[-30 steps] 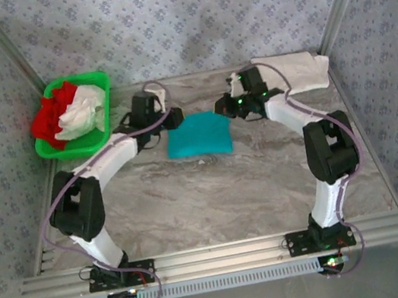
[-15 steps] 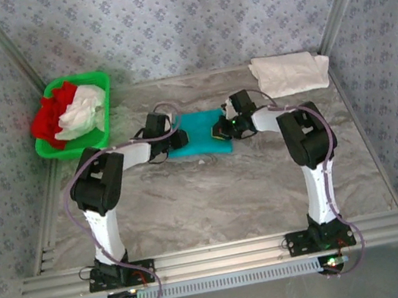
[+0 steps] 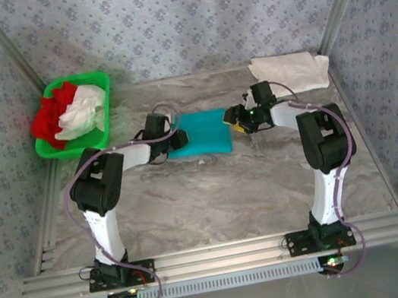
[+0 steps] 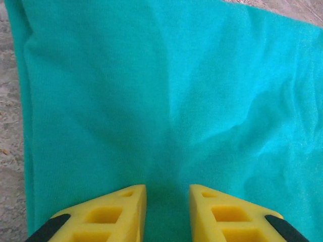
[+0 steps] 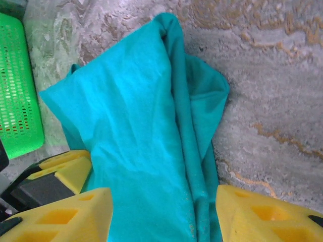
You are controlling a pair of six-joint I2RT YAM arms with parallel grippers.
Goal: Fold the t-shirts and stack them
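I am viewing a green plastic basket [image 3: 101,139] sitting at the far-left corner of the marble-patterned table [image 3: 214,192]. Patterned wallpaper [image 3: 184,20] is lining the enclosure, and an aluminium rail [image 3: 217,254] is running along the near edge

Teal shirt [image 4: 171,101] spreads ahead of the left tool [image 4: 167,212], whose two yellow fingers [image 4: 113,212] stand narrowly apart over the cloth. Marbled counter [image 4: 10,146] shows at the left.

We count four t-shirts: one folded teal t-shirt [image 3: 198,134] mid-worktop, one folded white t-shirt [image 3: 290,73] at the far right corner, and one red t-shirt [image 3: 51,117] and one crumpled white t-shirt [image 3: 83,111] in the single green basket [image 3: 98,81]. Two arms share one marbled worktop [image 3: 214,192], each ending in one yellow pincer.
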